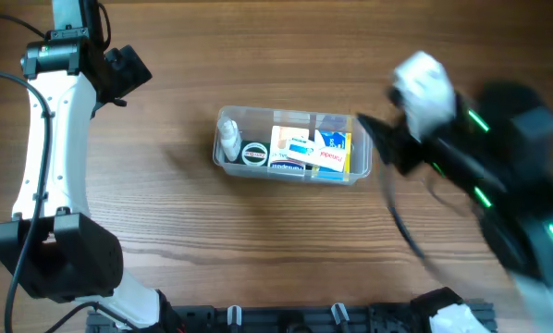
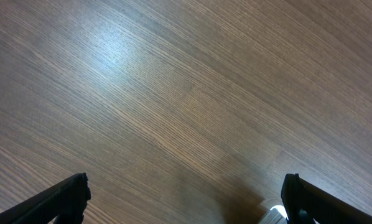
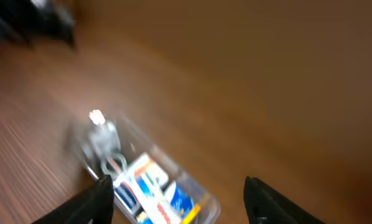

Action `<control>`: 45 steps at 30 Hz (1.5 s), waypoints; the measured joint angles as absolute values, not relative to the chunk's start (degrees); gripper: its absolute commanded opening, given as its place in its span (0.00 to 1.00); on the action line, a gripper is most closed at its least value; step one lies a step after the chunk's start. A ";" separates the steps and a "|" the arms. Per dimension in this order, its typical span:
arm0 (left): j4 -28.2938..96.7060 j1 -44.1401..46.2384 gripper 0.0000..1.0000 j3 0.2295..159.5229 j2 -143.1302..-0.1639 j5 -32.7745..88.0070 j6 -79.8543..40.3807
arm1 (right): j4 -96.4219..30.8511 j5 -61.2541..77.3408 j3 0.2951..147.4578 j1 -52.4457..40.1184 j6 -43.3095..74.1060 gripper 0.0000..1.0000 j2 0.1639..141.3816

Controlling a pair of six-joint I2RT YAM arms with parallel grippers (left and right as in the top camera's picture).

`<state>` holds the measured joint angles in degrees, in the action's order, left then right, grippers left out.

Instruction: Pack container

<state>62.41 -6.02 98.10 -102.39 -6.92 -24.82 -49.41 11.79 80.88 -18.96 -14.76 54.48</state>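
Observation:
The container [image 1: 217, 148] is a clear rectangular tub in the middle of the table. Inside it are a small white bottle [image 1: 228, 141], a tape roll [image 1: 254, 153], a white and blue box [image 1: 293, 148] and a blue and yellow box [image 1: 335, 154]. My right gripper [image 1: 380, 146] is blurred, just right of the tub's right end and open with nothing in it. In the right wrist view the container [image 3: 186, 177] lies below and between the spread fingers of the right gripper [image 3: 180, 199]. My left gripper [image 1: 133, 74] is far off at the upper left, wide open and empty.
The left wrist view shows bare wood between the left gripper's [image 2: 186, 199] wide-apart fingers, with a small pale object [image 2: 274, 214] by the right finger. A black rail [image 1: 286, 319] runs along the table's front edge. The right arm [image 1: 508, 185] fills the right side.

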 measured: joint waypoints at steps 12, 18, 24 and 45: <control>62.57 -6.02 1.00 98.10 -102.39 -6.92 -24.82 | -59.11 13.56 82.24 -18.96 -11.70 1.00 19.49; 62.57 -6.02 1.00 98.10 -102.39 -6.92 -24.82 | -59.64 13.56 82.11 -18.96 -11.11 1.00 10.66; 62.59 -6.02 1.00 98.10 -102.39 -6.92 -24.82 | -61.63 13.56 82.13 -18.96 -11.11 1.00 3.36; 62.57 -6.02 1.00 98.10 -102.39 -6.92 -24.82 | -54.06 21.61 71.92 -18.96 -11.75 1.00 2.48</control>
